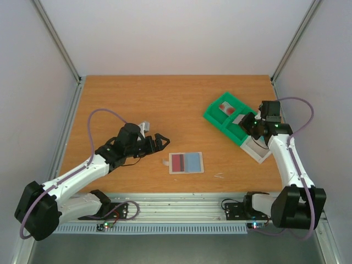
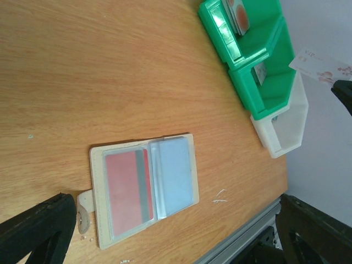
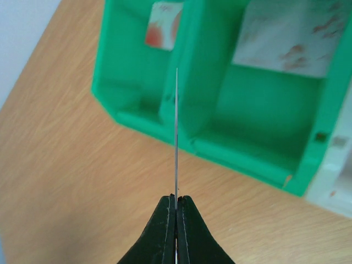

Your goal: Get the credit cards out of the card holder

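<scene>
The card holder (image 1: 186, 163) lies open and flat on the table near the front edge, its tab (image 2: 83, 206) pointing left. A pinkish-red credit card (image 2: 127, 190) sits in its left sleeve and a blue-grey card (image 2: 175, 173) in its right sleeve. My left gripper (image 1: 163, 142) hovers just left of the holder, open and holding nothing; its fingers (image 2: 33, 231) frame the holder in the left wrist view. My right gripper (image 3: 176, 201) is shut on a thin pale card (image 3: 176, 137), seen edge-on, above the green tray (image 3: 220, 110).
The green compartment tray (image 1: 212, 116) stands at the back right with a reddish-marked card (image 3: 164, 25) in one compartment and a pale card (image 3: 291, 38) in another. A white tray (image 1: 258, 153) adjoins its near side. An aluminium rail (image 1: 181, 201) runs along the front.
</scene>
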Controlling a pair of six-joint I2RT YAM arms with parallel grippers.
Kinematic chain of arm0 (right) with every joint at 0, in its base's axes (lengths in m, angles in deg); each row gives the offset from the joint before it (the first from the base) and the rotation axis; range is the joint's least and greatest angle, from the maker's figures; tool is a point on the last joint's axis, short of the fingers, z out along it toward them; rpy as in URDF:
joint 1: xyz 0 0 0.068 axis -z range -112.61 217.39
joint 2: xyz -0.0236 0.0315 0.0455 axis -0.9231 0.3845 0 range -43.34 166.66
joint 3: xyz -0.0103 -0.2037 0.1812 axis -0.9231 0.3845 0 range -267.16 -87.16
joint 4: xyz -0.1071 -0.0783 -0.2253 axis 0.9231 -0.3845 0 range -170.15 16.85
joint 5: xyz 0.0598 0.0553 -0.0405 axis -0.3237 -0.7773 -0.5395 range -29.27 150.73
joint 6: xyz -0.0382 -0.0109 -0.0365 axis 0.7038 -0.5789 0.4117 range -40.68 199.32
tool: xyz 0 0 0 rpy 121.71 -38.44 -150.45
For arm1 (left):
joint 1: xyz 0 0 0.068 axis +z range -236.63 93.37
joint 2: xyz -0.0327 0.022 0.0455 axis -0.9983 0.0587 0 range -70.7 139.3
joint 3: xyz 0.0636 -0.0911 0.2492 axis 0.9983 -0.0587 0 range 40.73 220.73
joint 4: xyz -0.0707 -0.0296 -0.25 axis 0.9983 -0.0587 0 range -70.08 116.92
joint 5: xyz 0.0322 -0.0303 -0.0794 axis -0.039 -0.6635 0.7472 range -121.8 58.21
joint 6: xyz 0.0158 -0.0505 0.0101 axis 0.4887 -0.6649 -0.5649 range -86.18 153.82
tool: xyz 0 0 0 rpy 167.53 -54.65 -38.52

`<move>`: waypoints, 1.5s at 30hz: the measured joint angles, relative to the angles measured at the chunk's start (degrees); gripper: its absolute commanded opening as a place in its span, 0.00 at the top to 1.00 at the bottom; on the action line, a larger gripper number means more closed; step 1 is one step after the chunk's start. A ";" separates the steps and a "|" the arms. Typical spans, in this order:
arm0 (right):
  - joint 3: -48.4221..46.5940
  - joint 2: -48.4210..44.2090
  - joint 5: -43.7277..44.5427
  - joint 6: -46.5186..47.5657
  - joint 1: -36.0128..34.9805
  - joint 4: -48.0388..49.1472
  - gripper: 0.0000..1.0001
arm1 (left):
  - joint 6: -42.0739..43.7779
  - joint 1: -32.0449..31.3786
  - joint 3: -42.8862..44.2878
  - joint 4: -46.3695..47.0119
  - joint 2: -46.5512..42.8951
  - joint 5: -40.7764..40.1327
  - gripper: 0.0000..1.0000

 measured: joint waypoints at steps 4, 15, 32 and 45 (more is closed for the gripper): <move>-1.92 4.50 2.69 1.51 3.23 -0.04 0.99 | 0.90 0.00 0.00 -0.94 0.00 -0.02 0.01; -2.29 16.39 -0.85 2.29 6.78 6.84 0.99 | 2.21 0.09 0.15 -2.84 0.00 -0.04 0.01; -7.04 27.98 -5.33 5.66 9.57 12.07 0.99 | 2.93 0.42 0.66 -3.76 0.00 -0.90 0.01; -10.14 31.74 -4.61 6.86 10.62 11.98 0.88 | 2.64 0.42 0.63 -3.61 0.35 -0.87 0.01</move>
